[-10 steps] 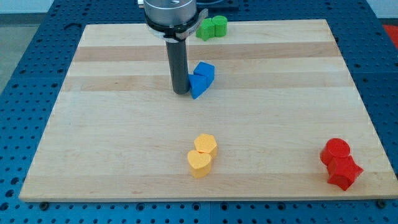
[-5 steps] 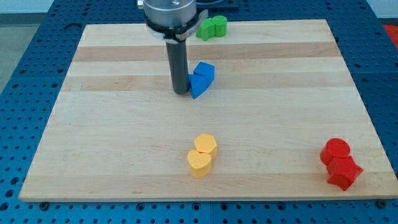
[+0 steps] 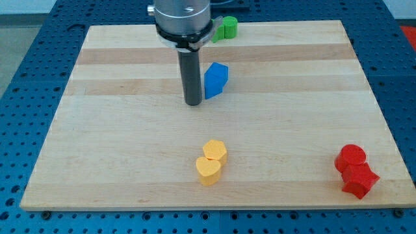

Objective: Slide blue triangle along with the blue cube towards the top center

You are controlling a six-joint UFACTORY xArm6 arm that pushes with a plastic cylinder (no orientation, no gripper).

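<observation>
The rod is standing near the middle of the wooden board (image 3: 117, 162), its tip (image 3: 192, 103) touching the board just left of the blue triangle (image 3: 212, 84). There's no pincer, only a bare rod. The blue cube (image 3: 220, 71) is sitting tight behind the triangle, on its far side.
</observation>
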